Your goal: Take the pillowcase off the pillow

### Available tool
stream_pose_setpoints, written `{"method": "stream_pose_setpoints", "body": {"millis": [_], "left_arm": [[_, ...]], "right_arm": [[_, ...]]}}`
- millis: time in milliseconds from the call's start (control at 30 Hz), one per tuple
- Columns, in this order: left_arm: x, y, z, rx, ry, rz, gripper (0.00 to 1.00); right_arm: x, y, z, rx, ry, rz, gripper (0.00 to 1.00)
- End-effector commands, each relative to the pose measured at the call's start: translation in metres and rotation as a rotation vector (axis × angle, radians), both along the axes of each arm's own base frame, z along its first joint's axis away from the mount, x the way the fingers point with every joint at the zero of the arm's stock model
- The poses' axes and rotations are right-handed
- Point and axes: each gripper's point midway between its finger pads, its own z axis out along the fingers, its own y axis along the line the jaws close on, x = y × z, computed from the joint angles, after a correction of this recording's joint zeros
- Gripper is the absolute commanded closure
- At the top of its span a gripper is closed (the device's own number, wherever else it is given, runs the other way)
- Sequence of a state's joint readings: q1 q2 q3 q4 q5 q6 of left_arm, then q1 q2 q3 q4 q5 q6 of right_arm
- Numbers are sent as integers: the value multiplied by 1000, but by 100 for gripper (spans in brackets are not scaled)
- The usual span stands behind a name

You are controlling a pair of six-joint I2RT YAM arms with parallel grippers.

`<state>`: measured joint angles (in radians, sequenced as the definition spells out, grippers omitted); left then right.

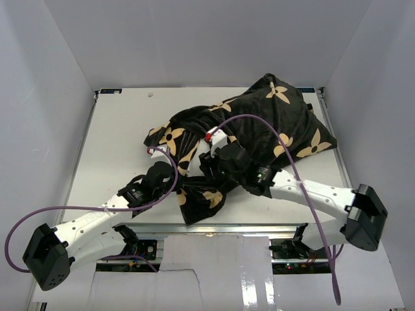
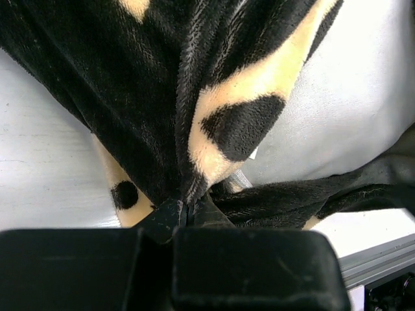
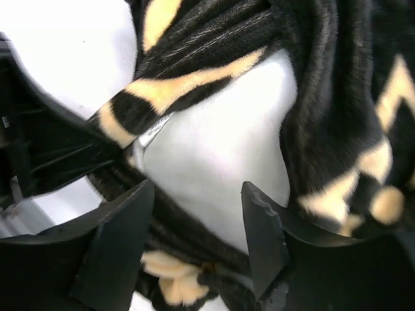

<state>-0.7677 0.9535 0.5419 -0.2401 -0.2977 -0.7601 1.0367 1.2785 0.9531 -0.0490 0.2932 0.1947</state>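
Note:
The pillowcase point(image 1: 279, 123), black with tan flower motifs, lies bunched across the middle and back right of the table and hides the pillow in the top view. My left gripper point(image 2: 185, 210) is shut on a gathered fold of the pillowcase point(image 2: 162, 97) near its left end. The white pillow point(image 2: 343, 97) shows bare beside that fold. My right gripper point(image 3: 198, 220) stands open over the case's mouth. Its fingers point(image 3: 262, 227) straddle the exposed pillow point(image 3: 220, 149), with a black band of pillowcase point(image 3: 194, 243) across the gap and nothing pinched.
The white table point(image 1: 117, 142) sits inside a white-walled enclosure, walls close on the left, back and right. A metal rail point(image 1: 214, 228) runs along the near edge. Purple cables point(image 1: 285, 139) loop over the right arm and off the left arm.

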Motion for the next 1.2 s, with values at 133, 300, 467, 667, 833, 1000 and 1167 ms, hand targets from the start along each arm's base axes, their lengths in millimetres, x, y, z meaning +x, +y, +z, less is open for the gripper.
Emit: {"method": "stream_pose_setpoints", "body": {"millis": [133,300,467,667,833,1000,1167], "left_arm": [[-6,7,-8,0,17,14,100],[-6,9,-7,-1,14,24,100],[-7,18,-14,15,33,72,100],[-12,15,-16,10,37,30,100],[-20,13,-32,34,68,-11,100],[-23,16,-54,44,95,-2,100],[-26,14,-72,52,120,-12,100]], "right_arm": [[32,32,-17,-51,-63,-19,28],[33,30,-64,-133,-22,-33,25],[77,-12,-76,-178,-43,-302,65],[128,-21,-37,-87,-49,-346,92],[184,-31,27,-64,-89,-372,92],[209,-28,49,-54,-69,-344,92],[233,-20,61,-71,-71,-324,92]]}}
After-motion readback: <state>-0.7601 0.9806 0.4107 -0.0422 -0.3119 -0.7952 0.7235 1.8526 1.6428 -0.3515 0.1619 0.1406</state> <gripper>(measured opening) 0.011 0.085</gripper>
